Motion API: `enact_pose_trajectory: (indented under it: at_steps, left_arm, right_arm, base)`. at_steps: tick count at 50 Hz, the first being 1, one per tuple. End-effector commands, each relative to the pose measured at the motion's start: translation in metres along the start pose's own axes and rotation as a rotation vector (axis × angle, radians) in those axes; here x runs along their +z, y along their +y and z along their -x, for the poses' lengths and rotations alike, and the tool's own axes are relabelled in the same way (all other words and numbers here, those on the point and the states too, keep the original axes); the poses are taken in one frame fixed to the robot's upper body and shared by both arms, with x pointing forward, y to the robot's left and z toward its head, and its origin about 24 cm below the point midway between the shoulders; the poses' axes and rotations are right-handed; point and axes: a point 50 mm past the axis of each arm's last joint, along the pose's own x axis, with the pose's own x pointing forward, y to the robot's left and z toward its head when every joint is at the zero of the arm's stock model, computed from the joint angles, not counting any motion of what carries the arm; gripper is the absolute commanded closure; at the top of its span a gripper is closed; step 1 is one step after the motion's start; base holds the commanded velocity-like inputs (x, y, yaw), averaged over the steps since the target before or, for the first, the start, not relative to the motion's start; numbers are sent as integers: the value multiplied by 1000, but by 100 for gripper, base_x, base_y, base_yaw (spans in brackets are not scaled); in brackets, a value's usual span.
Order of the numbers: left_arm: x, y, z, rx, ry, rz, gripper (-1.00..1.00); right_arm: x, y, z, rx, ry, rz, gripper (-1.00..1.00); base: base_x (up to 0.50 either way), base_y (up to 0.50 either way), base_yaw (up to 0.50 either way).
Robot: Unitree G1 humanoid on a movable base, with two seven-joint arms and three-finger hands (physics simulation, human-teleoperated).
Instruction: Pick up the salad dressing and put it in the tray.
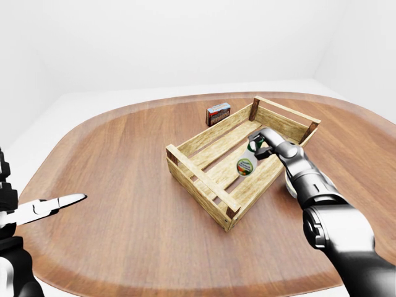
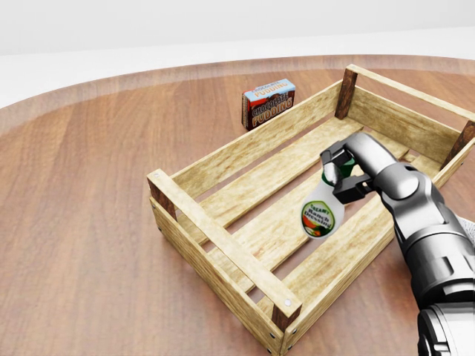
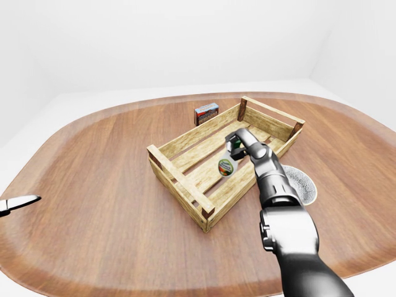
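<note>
In the left-eye view your left hand (image 1: 52, 205) hangs at the far left over the table, fingers spread wide, well apart from everything. In the head view your right hand (image 2: 343, 174) grips the salad dressing (image 2: 323, 211) by its neck, bottle tilted over the tray (image 2: 223, 247) slats. In the right-eye view a patterned plate (image 3: 304, 185) lies right of the tray, and a pudding box (image 3: 206, 112) stands beyond it.
</note>
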Motion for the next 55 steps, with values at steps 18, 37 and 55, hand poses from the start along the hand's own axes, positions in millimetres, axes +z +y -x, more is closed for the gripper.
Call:
enact_pose_trajectory:
  at_steps: [18, 37, 55]
  left_arm:
    - [-1, -3, 0, -10, 5, 0, -100]
    - [3, -4, 0, -12, -13, -2, -100]
    - [6, -5, 1, -14, -25, -6, -100]
  right_arm:
    - [-13, -11, 4, -141, 52, 82, 100]
    - [-29, 3, 5, -150, 97, 96, 100]
    - [-42, 15, 7, -128, 135, 104, -100]
  base:
    - [0, 0, 0]
    - [0, 0, 0]
    - [0, 0, 0]
